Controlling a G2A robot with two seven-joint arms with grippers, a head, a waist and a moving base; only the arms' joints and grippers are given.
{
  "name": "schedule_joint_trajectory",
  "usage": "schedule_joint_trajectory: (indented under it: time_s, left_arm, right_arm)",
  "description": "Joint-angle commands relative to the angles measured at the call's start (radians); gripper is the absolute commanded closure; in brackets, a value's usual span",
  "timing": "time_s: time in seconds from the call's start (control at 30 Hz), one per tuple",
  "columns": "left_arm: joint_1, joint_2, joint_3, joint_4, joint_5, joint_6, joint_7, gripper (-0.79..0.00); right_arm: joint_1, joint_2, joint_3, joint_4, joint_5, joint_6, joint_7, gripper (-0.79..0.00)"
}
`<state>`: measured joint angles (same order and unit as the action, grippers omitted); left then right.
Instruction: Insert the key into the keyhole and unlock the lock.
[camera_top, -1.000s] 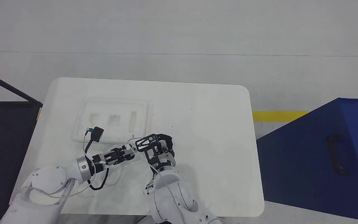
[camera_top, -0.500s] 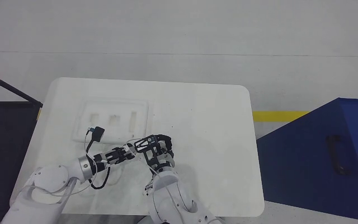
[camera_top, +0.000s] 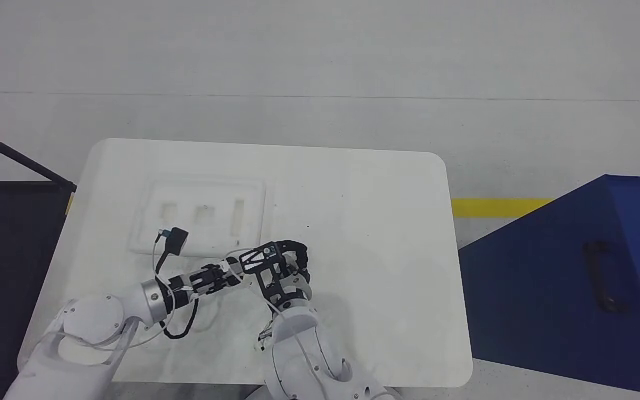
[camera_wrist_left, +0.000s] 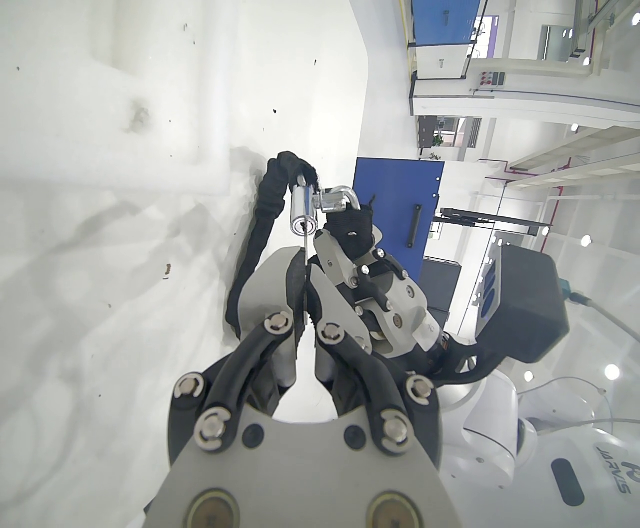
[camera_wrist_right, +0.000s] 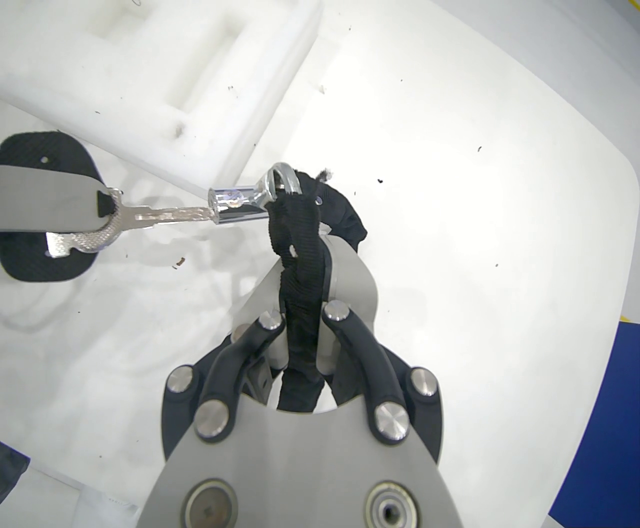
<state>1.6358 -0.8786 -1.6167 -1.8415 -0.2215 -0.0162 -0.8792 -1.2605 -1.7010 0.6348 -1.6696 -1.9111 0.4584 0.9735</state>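
Observation:
A small silver padlock (camera_wrist_right: 235, 204) hangs on a black strap (camera_wrist_right: 300, 235), its shackle (camera_wrist_right: 282, 177) threaded through the strap's end. My right gripper (camera_wrist_right: 305, 272) is shut on that strap well above the table (camera_top: 380, 250). My left gripper (camera_wrist_left: 304, 262) is shut on the head of a silver key (camera_wrist_right: 155, 216). The key's blade points level at the lock, and its tip sits at the keyhole (camera_wrist_left: 303, 227). In the top view the two grippers meet near the table's front middle, left gripper (camera_top: 238, 266) beside right gripper (camera_top: 282, 258).
A white foam tray (camera_top: 258, 215) with several cut-out pockets lies just behind and left of the grippers, close to the lock. The table's right half is bare. A blue panel (camera_top: 560, 290) stands beyond the right edge.
The left arm holds still; the right arm with strap and lock holds still too.

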Motion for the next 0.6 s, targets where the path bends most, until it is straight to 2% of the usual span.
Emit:
schedule_joint_trajectory:
  time_s: [0.0,0.57]
  left_arm:
    - [0.001,0.0,-0.001,0.001,-0.002,0.001,0.001,0.0]
    - [-0.008,-0.004,0.01,0.01,-0.025,0.025,0.0,0.0]
  right_arm:
    - [0.0,0.0,0.0,-0.001,0.0,0.0,0.0,0.0]
    - [-0.002,0.006,-0.011,-0.001,0.002,-0.001,-0.013,0.0]
